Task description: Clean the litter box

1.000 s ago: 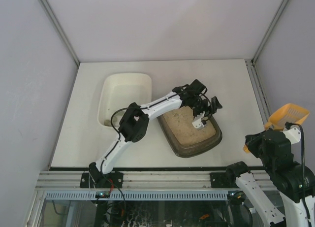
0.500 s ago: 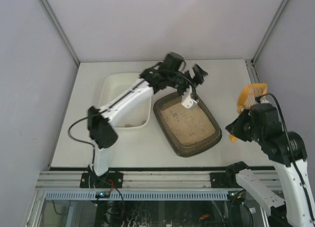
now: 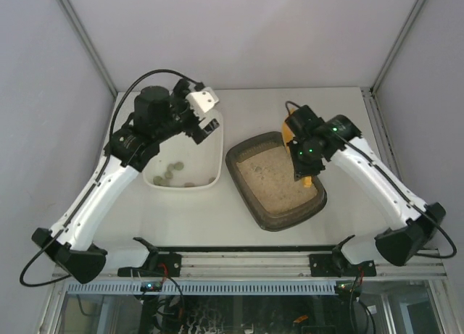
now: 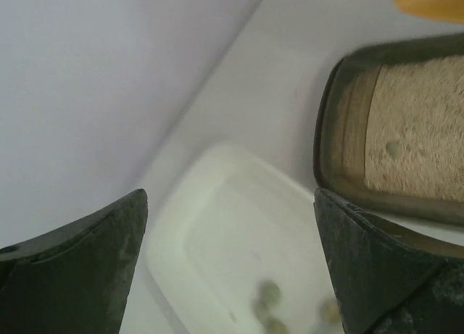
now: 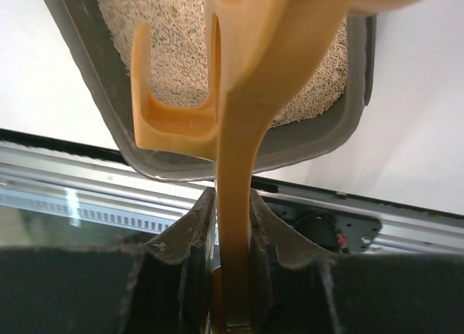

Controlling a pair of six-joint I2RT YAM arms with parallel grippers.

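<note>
My right claw [image 5: 233, 207] is clamped narrow on the orange scoop [image 5: 243, 109] handle, its blade over the litter box [image 3: 286, 219] by the right rim. My left claw [image 3: 201, 115] gapes wide and empty above the white tub [image 3: 154, 142], left of the box. A steep dig could shove the box toward the desk [image 3: 181, 214] front edge, close by; behind the box there's open room.

A white tub [image 3: 205, 154] sits on the left half of the pale counter [image 3: 196, 219], a few greenish-grey clumps [image 3: 168, 173] on its floor near the front wall. An orange plastic scoop [image 5: 235, 131] hangs over the right half
</note>
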